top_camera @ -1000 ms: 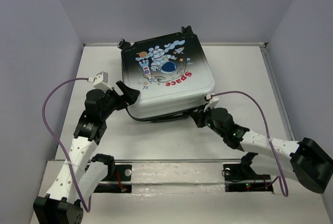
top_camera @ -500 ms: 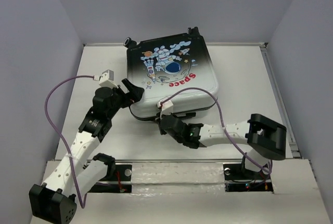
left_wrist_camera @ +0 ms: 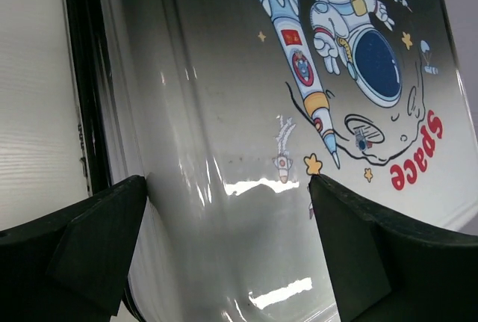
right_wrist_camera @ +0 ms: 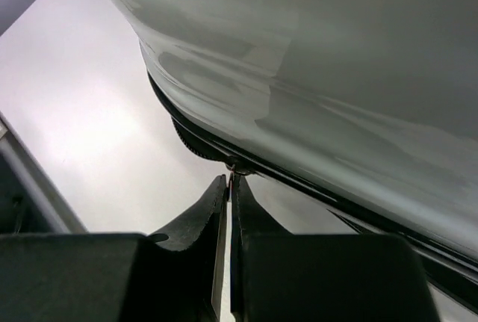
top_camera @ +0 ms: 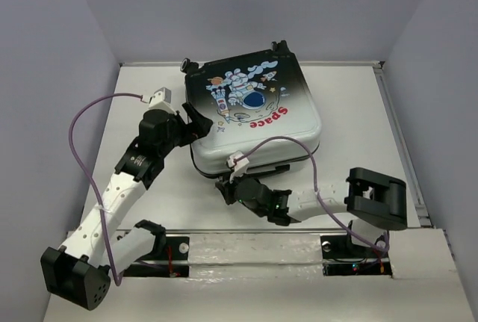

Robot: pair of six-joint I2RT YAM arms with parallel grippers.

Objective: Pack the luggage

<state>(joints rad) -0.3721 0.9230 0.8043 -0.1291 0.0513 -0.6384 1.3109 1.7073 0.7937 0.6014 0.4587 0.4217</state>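
One glossy rounded luggage [top_camera: 254, 124]; left end effector [left_wrist_camera: 228, 202] spread, right end effector [right_wrist_camera: 229, 185] pressed together.

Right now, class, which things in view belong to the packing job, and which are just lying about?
Job: suitcase; left gripper straddling its edge; right gripper at its zip.
Just there: table; purple cables.

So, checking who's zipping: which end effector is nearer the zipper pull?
Right. The right end effector pinches the zipper pull at the near edge of the luggage; the left end effector sits open against its left side.
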